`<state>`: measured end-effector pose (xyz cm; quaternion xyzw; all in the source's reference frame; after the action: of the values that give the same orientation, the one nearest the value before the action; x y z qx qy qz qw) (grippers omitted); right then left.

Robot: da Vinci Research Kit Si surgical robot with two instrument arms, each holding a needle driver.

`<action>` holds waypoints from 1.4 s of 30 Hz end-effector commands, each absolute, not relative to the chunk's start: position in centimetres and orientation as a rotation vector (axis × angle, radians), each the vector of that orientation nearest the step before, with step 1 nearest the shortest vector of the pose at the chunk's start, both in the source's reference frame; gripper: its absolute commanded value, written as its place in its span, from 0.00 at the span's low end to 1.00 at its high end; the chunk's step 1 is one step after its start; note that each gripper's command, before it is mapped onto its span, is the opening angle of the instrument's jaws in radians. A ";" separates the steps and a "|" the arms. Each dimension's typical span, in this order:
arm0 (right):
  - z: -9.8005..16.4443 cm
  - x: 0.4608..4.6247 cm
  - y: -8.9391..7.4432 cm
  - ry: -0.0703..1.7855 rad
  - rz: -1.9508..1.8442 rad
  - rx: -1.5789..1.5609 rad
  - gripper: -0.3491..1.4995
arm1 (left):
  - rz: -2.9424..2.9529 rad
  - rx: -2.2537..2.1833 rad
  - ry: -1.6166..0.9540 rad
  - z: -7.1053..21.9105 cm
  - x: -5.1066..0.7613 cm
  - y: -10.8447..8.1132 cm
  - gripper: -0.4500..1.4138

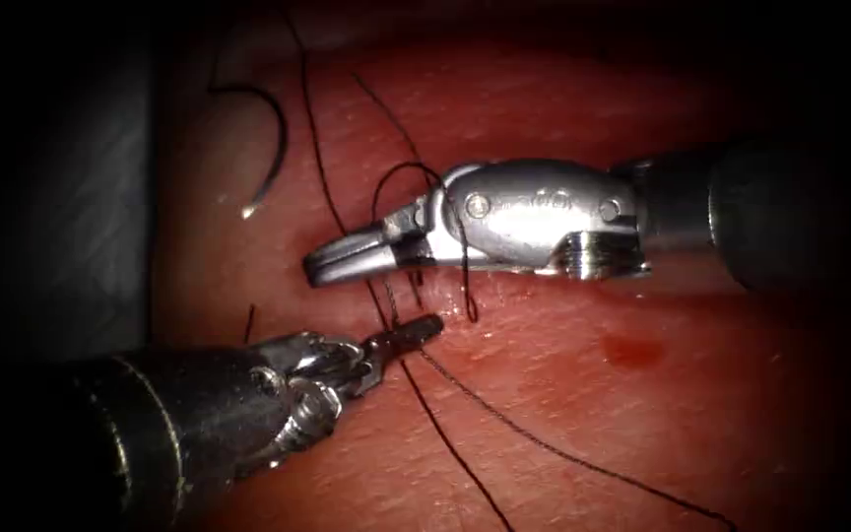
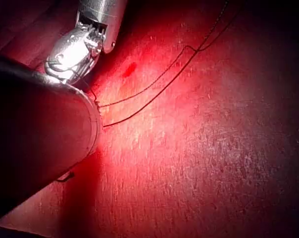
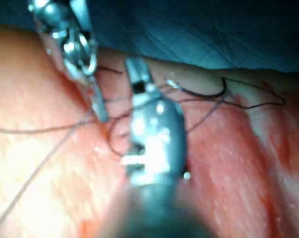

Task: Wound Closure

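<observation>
The needle (image 1: 266, 148) lies free on the tissue (image 1: 583, 414), up at the left of the endoscope view, well apart from both tools; its bright tip points down and no part of it looks buried. I judge it light, stiff and slippery, so it is best taken flat across the jaws on the body of the curve, away from the tip and from the thread end. The thread (image 1: 544, 448) is thin, limp and easy to fray; it runs in long dark lines over the tissue and makes a loop around the right tool (image 1: 347, 260), just behind its jaws. The jaws of this tool look closed, and I see nothing between them. The left tool (image 1: 414, 335) has its jaws closed on the thread where the strands cross, just below the right tool. The tissue is soft and wet, with a small red fluid spot (image 1: 632, 350) nearby.
</observation>
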<state>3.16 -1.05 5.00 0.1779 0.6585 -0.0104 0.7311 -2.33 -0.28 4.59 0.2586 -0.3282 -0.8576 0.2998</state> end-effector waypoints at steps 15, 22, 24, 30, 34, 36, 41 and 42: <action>5.1 3.21 -1.1 1.324 -0.032 0.350 0.55 | -2.223 0.665 -0.869 4.0 -2.35 -0.3 0.00; 5.2 3.10 -1.2 1.284 -0.063 0.350 0.55 | -2.205 0.604 -0.877 3.9 -2.15 -0.3 0.00; 5.2 3.09 -1.2 1.271 -0.077 0.356 0.57 | -2.199 0.592 -0.877 3.9 -2.09 -0.2 0.00; 5.2 3.10 -1.3 1.241 -0.131 0.387 0.64 | -2.181 0.575 -0.884 3.8 -1.93 0.0 0.00; 5.2 3.10 -1.4 1.258 -0.170 0.421 0.63 | -2.164 0.567 -0.890 3.9 -1.87 0.1 0.00; 5.3 3.06 -1.5 1.263 -0.197 0.438 0.61 | -2.161 0.562 -0.889 4.0 -1.84 0.2 0.00; 5.3 3.00 -1.6 1.277 -0.257 0.486 0.56 | -2.139 0.557 -0.870 4.1 -1.77 0.3 0.00; 5.3 2.99 -1.6 1.285 -0.270 0.489 0.55 | -2.140 0.558 -0.869 4.2 -1.76 0.3 0.00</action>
<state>2.94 -1.53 5.23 0.2282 0.5917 -0.1265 0.7628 -1.69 0.31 4.10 0.2176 -0.3395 -0.8342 0.3763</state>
